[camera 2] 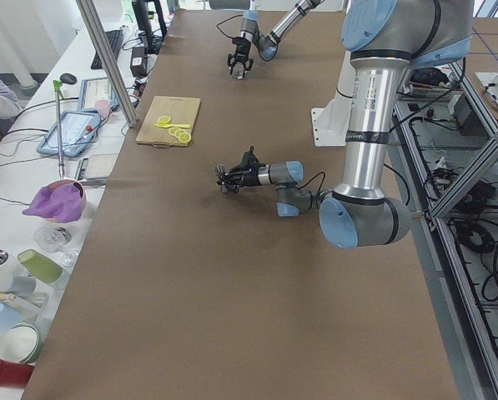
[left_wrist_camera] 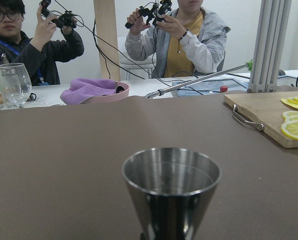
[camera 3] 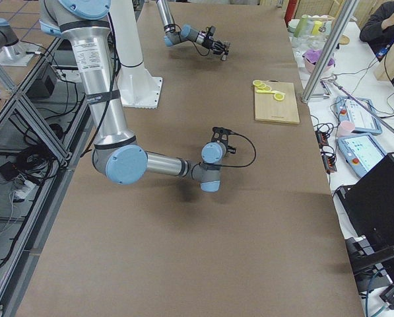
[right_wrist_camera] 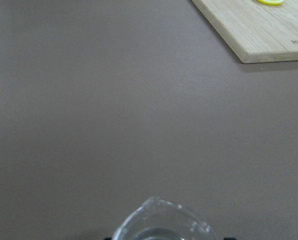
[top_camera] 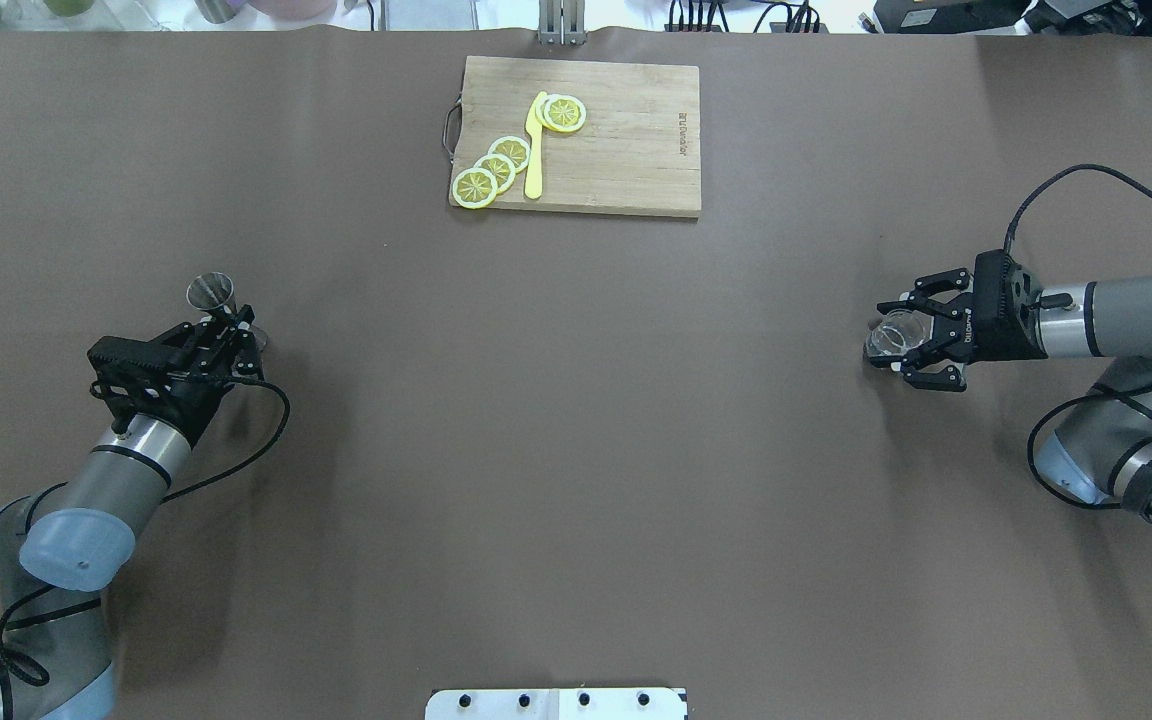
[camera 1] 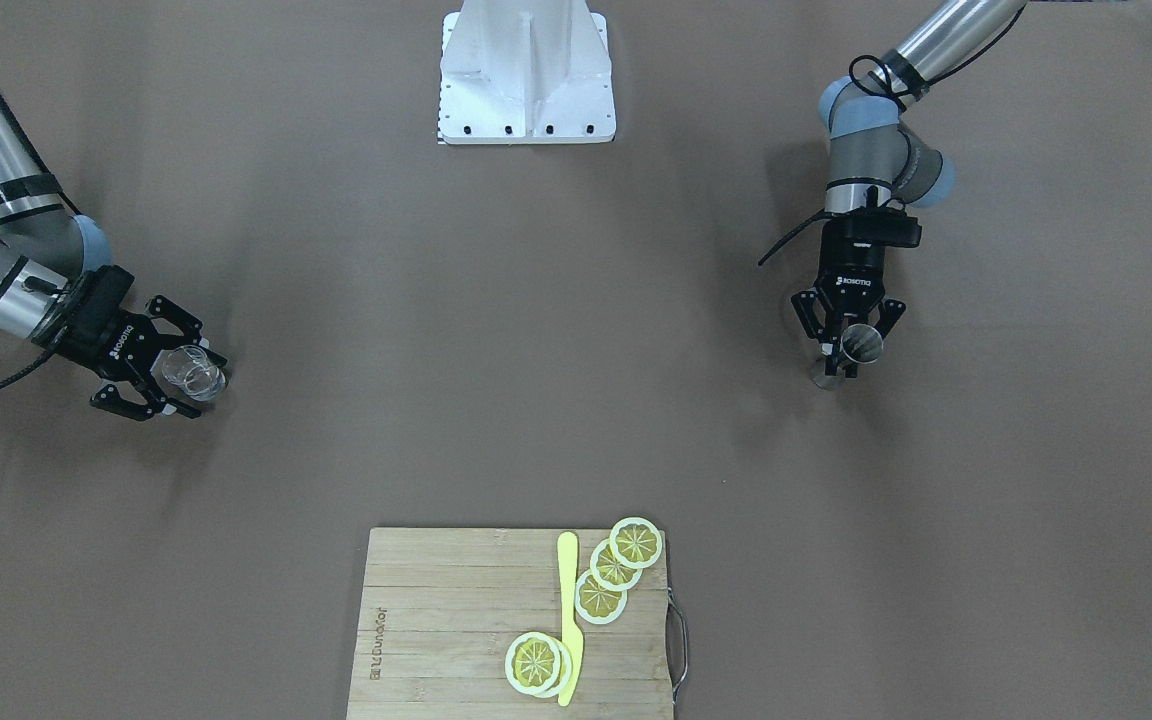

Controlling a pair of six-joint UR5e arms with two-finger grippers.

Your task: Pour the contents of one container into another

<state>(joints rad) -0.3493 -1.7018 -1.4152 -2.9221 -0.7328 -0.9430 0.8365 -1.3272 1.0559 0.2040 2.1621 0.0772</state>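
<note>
The left hand [camera 1: 841, 358] is holding a shiny metal cup [left_wrist_camera: 171, 190]. Its fingers are squeezing the lower part of the cup. The cup is standing up straight with its wide mouth pointing up. It is sitting over the robot's left side of the brown tabletop [top_camera: 576, 400]. I cannot tell what is inside it.

The right hand [top_camera: 891, 347] is reaching in sideways and closing around a clear glass cup [camera 1: 194, 372], with one finger on each side. The glass cup is staying upright, far over on the robot's right side. The two cups are sitting well apart from each other. I cannot tell if the glass cup is touching the tabletop.

A wooden board [top_camera: 626, 140] is lying at the far edge of the tabletop, in the middle between the two arms. Lemon slices [top_camera: 511, 150] are lying on it, some overlapping in a row. A yellow knife [top_camera: 534, 150] is lying beside them on the board.
</note>
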